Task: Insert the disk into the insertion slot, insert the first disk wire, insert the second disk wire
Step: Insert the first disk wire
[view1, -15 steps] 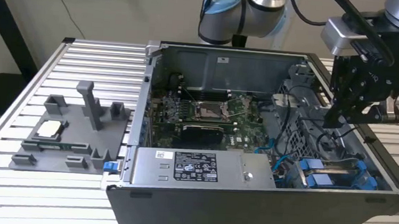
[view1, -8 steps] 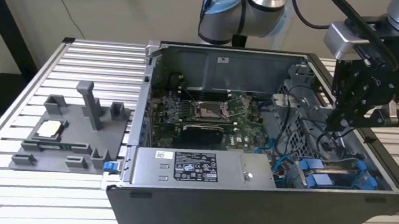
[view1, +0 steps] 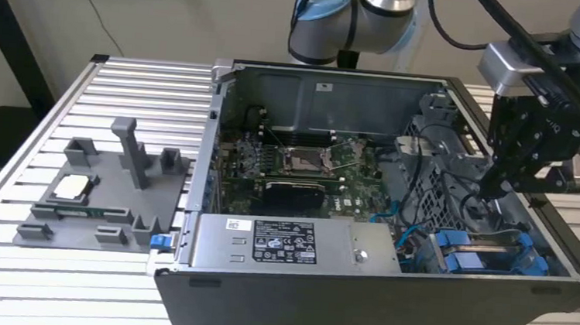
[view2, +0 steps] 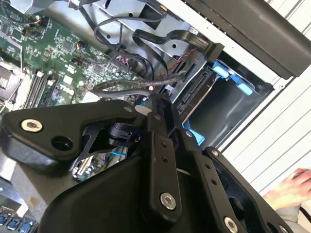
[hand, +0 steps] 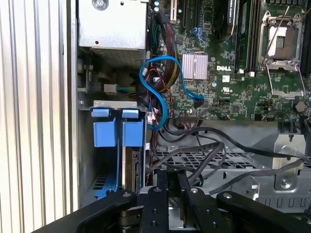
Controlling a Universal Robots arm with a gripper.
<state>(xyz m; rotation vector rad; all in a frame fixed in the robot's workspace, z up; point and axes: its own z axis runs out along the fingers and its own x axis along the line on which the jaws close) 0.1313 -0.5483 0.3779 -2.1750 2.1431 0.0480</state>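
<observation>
Disk [view1: 475,251] is sitting in its slot just below the claw [view1: 497,192], wires [view2: 165,35] are seemingly hanging unplugged beside it; claw seems to be gripping something.

Power-supply label [view1: 281,249]: dark sticker, small white print, illegible.
Motherboard lettering [hand: 224,68]: short white word beside the heatsink [hand: 195,66].
Rear-wall sticker [view1: 324,87]: too small to read.
</observation>
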